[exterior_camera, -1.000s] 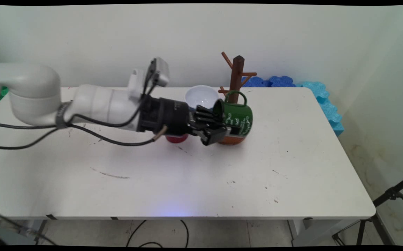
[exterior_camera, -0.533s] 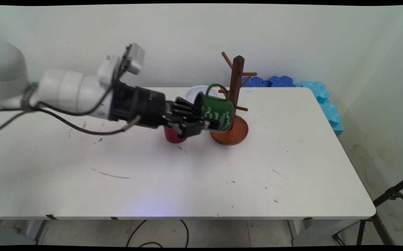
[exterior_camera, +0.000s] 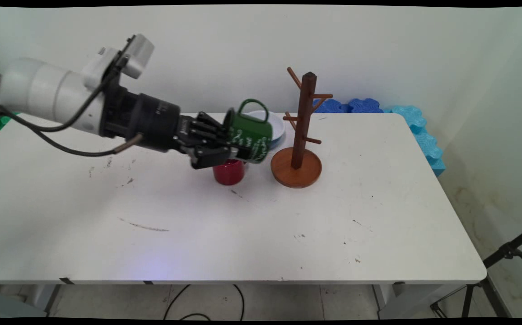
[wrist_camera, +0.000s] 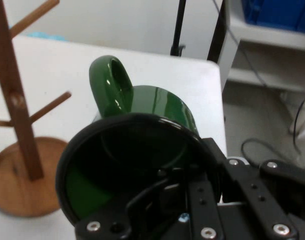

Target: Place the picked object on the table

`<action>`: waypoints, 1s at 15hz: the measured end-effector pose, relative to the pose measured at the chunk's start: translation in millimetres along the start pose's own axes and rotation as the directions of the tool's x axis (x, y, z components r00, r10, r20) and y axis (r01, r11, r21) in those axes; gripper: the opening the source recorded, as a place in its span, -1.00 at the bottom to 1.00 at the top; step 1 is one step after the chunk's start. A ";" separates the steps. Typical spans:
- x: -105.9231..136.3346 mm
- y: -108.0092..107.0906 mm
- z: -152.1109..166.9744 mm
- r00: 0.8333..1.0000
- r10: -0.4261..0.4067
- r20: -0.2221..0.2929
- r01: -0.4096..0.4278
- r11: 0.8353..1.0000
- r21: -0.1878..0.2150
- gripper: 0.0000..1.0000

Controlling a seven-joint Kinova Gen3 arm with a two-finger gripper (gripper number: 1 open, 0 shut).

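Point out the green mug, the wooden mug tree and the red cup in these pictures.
green mug (exterior_camera: pixel 253 137): main view, on its lettered side.
wooden mug tree (exterior_camera: pixel 305 113): main view, on its upright trunk.
red cup (exterior_camera: pixel 228 173): main view, on its front wall.

White table (exterior_camera: pixel 378 216) fills mid-frame, scuffed with dark marks, black tape bits on its near edge. Plain off-white wall (exterior_camera: pixel 243 45) across the top. Blue foam mats (exterior_camera: pixel 417 124) stacked behind the table's upper-right corner. Tiled floor (exterior_camera: pixel 288 300) along the bottom with loose black cables (exterior_camera: pixel 184 300); black tripod leg (exterior_camera: pixel 505 253) at lower right.
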 end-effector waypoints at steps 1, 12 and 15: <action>0.5 -1.3 -6.0 1.000 0.014 0.021 -0.014 1.000 0.004 -1.00; -1.7 -23.3 -20.4 0.910 0.166 0.381 -0.193 0.981 0.033 -1.00; -6.9 -31.2 -9.5 0.858 0.166 0.486 -0.211 0.977 0.039 -1.00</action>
